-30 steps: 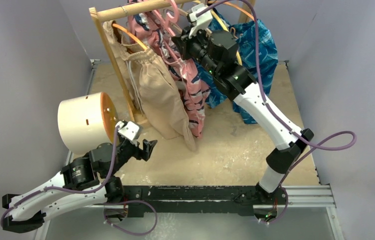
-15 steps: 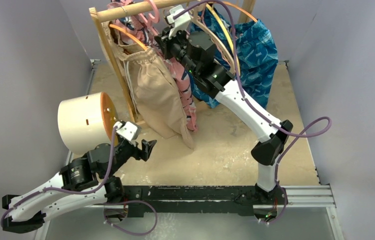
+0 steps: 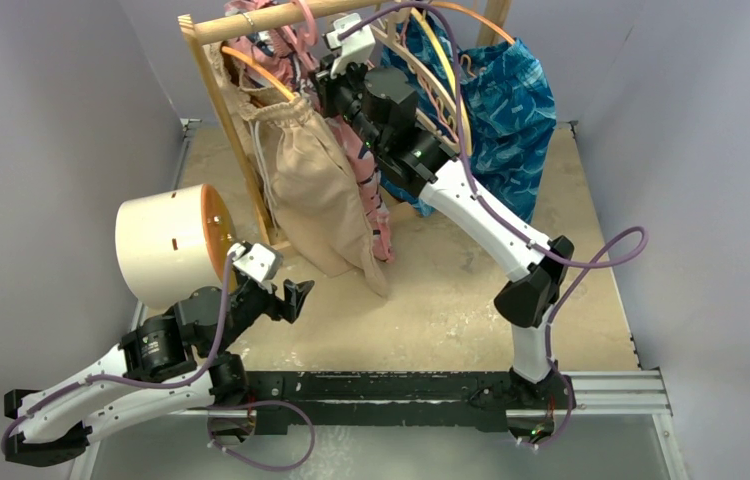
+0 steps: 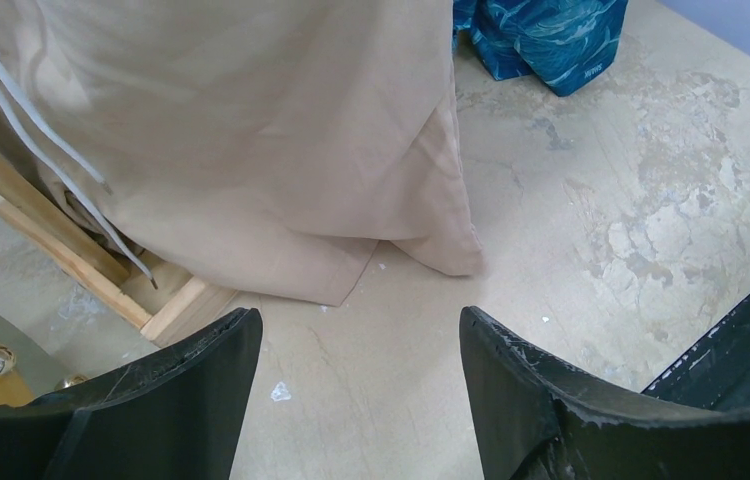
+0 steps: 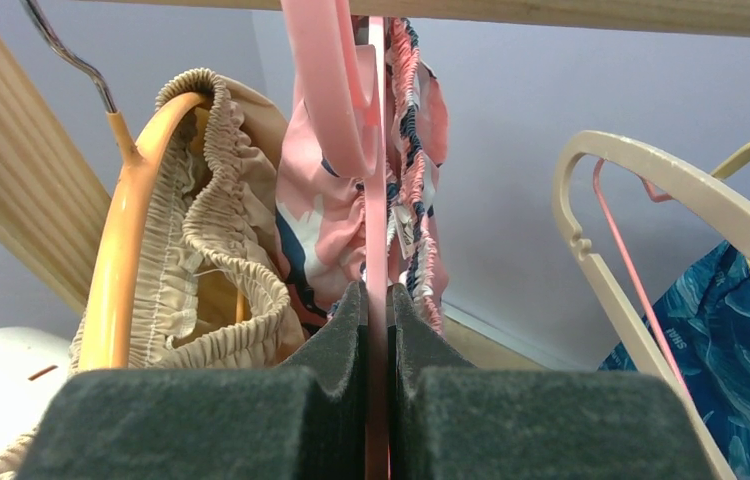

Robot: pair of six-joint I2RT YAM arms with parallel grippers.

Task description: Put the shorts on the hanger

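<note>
Pink plastic, seen edge-on, runs up between the dark foam pads of the right claw [image 5: 378, 300]. This is the pink plastic clothes hanger [image 5: 375, 180] with a thick flat hook, and the claw is pressed closed on its thin lower part. The hook curves up towards the round wooden rail [image 5: 551, 10] at the top of the right wrist view.

The pink fabric shorts with the navy and white leafy print [image 5: 316, 220] are gathered around this hanger, their ruffled waistband bunched on both sides of it. In the top view they hang straight down from the rack, and their hem is near the mottled beige surface [image 3: 451, 290].

Just to the left hang the plain beige shorts [image 5: 221, 250], whose elastic waistband is stretched over an orange hanger with a metal hook [image 5: 126, 250]. To the right are an empty beige plastic hanger [image 5: 651, 190] and the blue patterned shorts [image 5: 741, 330].

The left claw [image 4: 356, 330] is held low over the surface, well apart from the rack. Its two dark fingers [image 4: 201, 380] are spread wide with nothing between them. It points at the bottom edge of the beige shorts and the wooden foot of the rack [image 4: 101, 285]. A large cream cylinder with an orange end face [image 3: 166, 245] lies beside the left arm.
</note>
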